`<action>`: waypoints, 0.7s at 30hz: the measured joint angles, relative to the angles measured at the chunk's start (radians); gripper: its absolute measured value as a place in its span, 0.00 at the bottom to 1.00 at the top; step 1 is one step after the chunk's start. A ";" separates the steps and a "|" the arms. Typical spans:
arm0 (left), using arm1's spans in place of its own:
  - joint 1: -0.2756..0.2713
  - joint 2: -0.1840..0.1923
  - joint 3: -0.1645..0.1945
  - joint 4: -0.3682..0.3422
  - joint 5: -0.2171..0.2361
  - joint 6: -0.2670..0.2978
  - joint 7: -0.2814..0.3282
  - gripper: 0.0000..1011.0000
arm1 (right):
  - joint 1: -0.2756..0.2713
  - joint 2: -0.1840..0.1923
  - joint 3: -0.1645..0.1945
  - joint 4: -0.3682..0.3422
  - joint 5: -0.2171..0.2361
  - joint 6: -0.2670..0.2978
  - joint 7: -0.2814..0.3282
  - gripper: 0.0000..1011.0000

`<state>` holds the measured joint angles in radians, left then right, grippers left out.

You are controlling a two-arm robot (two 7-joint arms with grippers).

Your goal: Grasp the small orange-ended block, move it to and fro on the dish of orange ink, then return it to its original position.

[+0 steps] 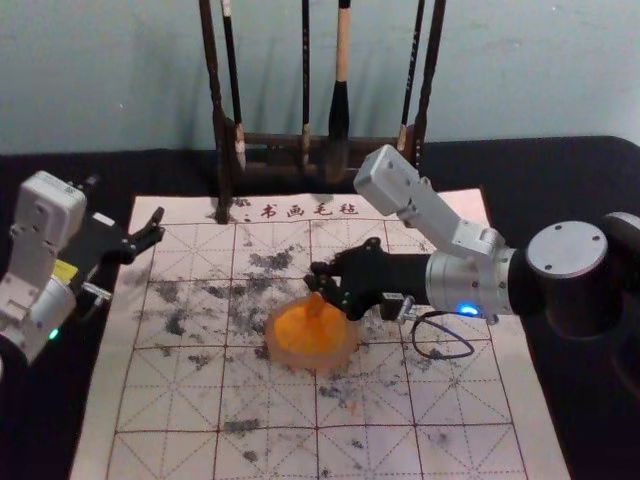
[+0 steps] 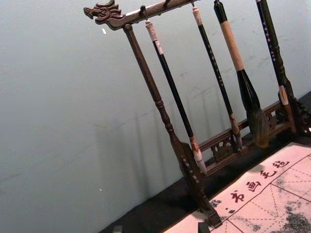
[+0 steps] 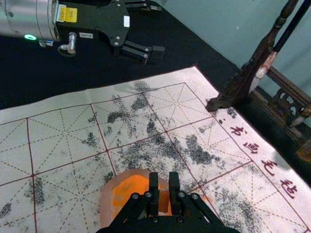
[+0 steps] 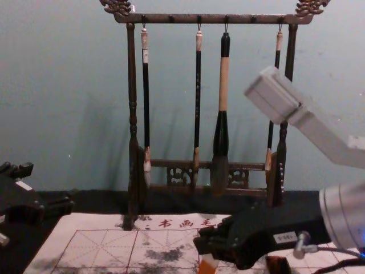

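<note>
Head view: right gripper holds the orange-ended block above the ink dish

The right gripper's arm comes from 3 o'clock, and its fingertips are over the 12 o'clock part of the dish. The block is under these fingertips and its long axis goes steeply down, towards the orange ink. Whether it touches the ink, I cannot tell. The left gripper is parked at 10 o'clock from the dish, above the mat's edge, with its jaws wide apart and nothing between them. At 12 o'clock, behind the mat, stands the brush rack.

Left wrist view shows four brushes, which hang on the rack.

Right wrist view has the block squeezed in the narrow jaws, one finger on each side, with the dish beneath. How much it leans, I cannot tell from this side.

Chest view gives the block near 6 o'clock of the picture, below the fingertips. Its paler part is up, and its orange end points down to about 7 o'clock, so the long axis is a little tilted from upright.
</note>
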<state>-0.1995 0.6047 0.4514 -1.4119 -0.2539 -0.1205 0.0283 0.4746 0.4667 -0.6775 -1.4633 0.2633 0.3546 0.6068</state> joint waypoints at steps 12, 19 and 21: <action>0.000 0.000 0.000 0.000 0.000 0.000 0.000 0.99 | -0.011 0.022 0.010 -0.019 0.011 -0.005 0.010 0.13; 0.000 0.000 0.000 0.000 0.000 0.000 0.000 0.99 | -0.016 0.032 0.011 -0.026 0.016 -0.007 0.016 0.13; 0.000 0.000 0.000 0.000 0.000 0.000 0.000 0.99 | -0.017 0.035 0.012 -0.026 0.018 -0.008 0.016 0.13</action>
<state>-0.1995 0.6047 0.4514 -1.4119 -0.2539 -0.1205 0.0283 0.4577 0.5019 -0.6659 -1.4897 0.2811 0.3464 0.6232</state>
